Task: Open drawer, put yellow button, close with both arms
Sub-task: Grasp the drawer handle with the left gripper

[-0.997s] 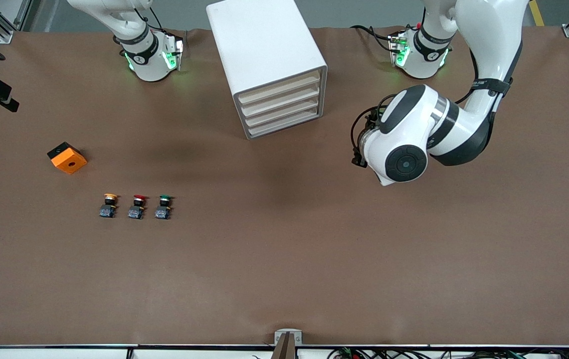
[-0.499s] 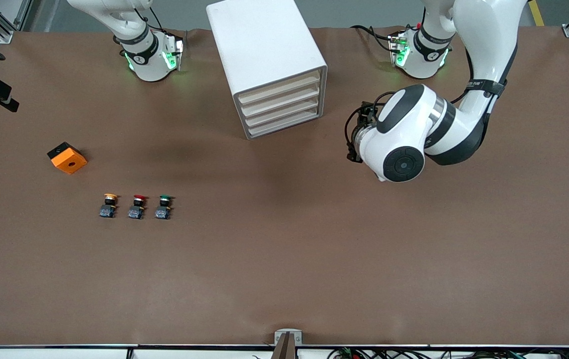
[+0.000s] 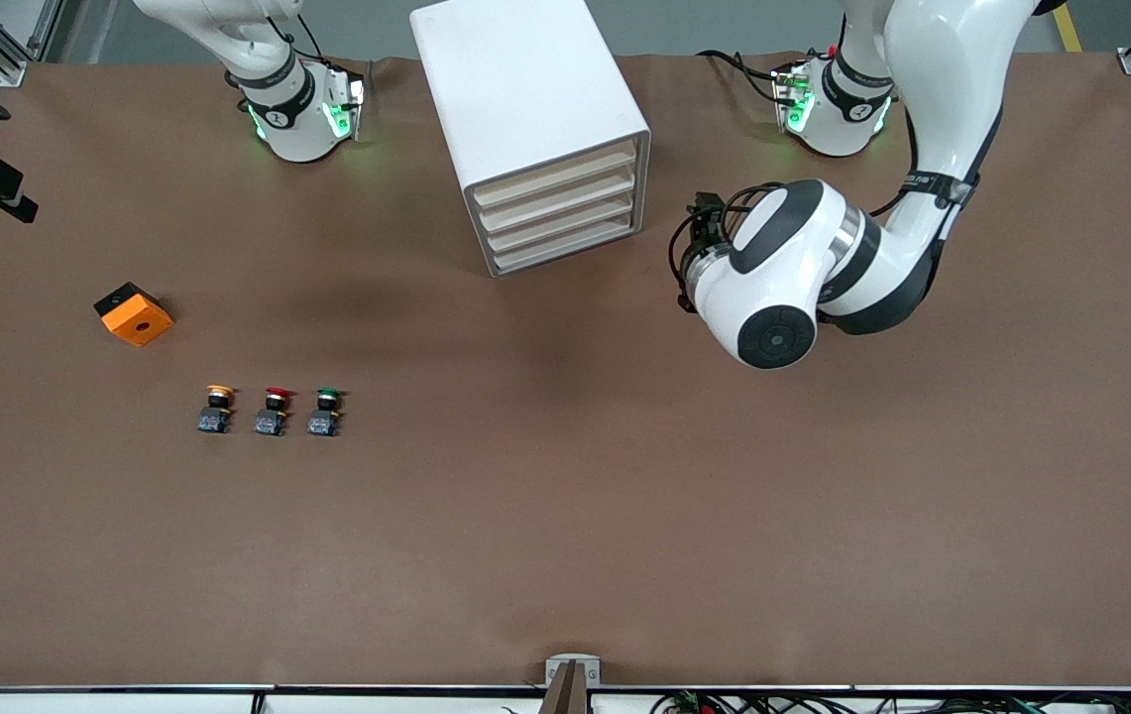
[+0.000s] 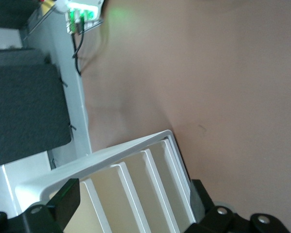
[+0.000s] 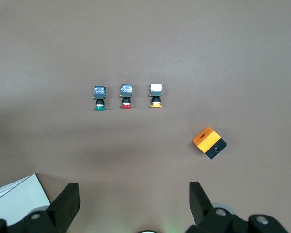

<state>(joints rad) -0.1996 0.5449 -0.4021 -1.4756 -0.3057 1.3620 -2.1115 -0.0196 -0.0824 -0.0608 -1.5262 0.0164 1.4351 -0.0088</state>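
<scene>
The white cabinet stands between the two arm bases, and all four cream drawer fronts are shut. The drawer is the highest one. The yellow button stands on the table at the end of a row, toward the right arm's end; it also shows in the right wrist view. My left gripper is open and empty, level with the drawer fronts, which show between its fingers. The left arm's wrist hides most of this gripper in the front view. My right gripper is open and empty, high over the table.
A red-capped button and a green-capped button stand in the row beside the yellow one. An orange and black box lies farther from the front camera than the row. The two arm bases flank the cabinet.
My left arm has swung its wrist toward the cabinet's drawer fronts. The buttons, the box, the cabinet and the right arm have not moved.
</scene>
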